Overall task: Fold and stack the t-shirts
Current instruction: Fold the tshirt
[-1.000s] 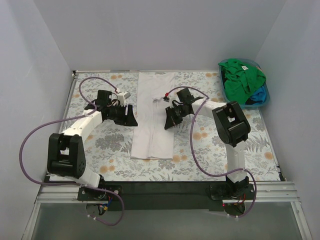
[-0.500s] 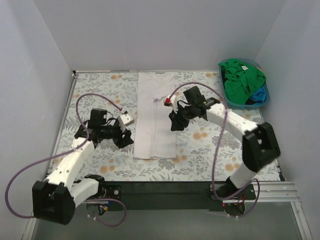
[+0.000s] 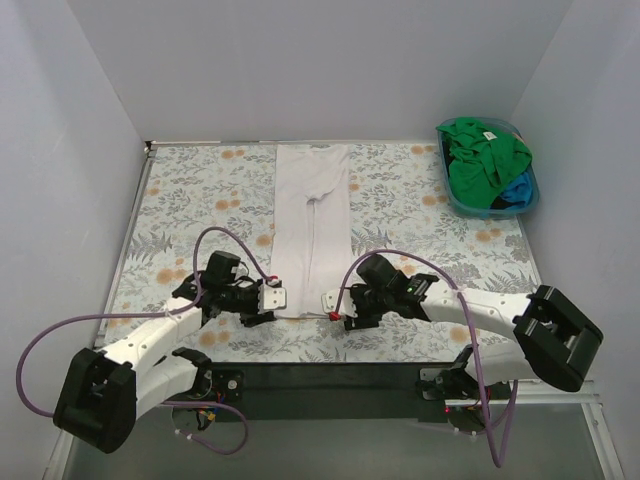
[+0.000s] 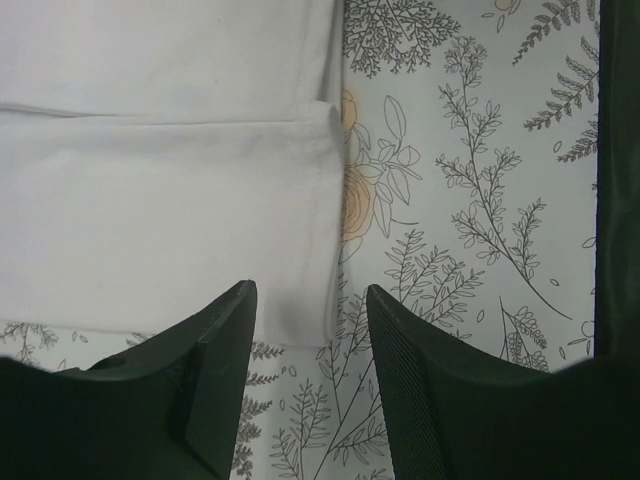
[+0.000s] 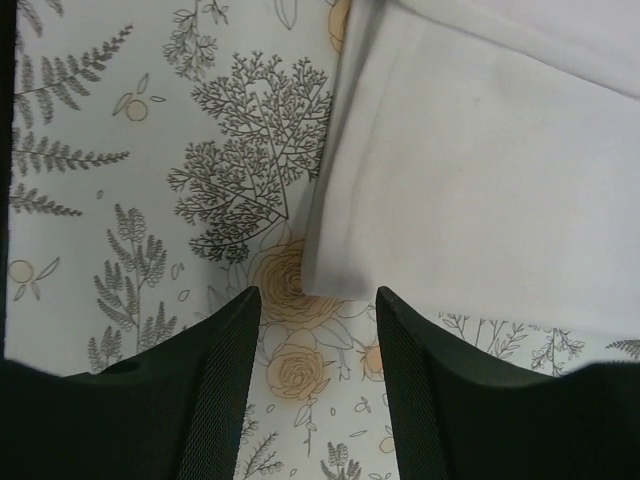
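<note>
A white t-shirt (image 3: 310,225) lies as a long narrow strip down the middle of the floral cloth, folded lengthwise. My left gripper (image 3: 270,299) sits low at the strip's near left corner and is open. In the left wrist view that gripper (image 4: 310,295) has the shirt (image 4: 150,200) corner just between its fingertips, not pinched. My right gripper (image 3: 334,306) is open at the near right corner. In the right wrist view the shirt (image 5: 480,170) corner lies right at the mouth of that gripper (image 5: 318,298). A green t-shirt (image 3: 480,150) and a blue one (image 3: 515,190) are bundled at the back right.
The green and blue shirts fill a clear blue bin (image 3: 532,196) in the back right corner. The floral table cloth (image 3: 200,190) covers the whole table. White walls close in the back and both sides. The black front rail (image 3: 320,375) runs close in front of both grippers.
Both arms have swung from the middle of the white strip down to its near end. The right gripper has opened and the left has narrowed a little.
</note>
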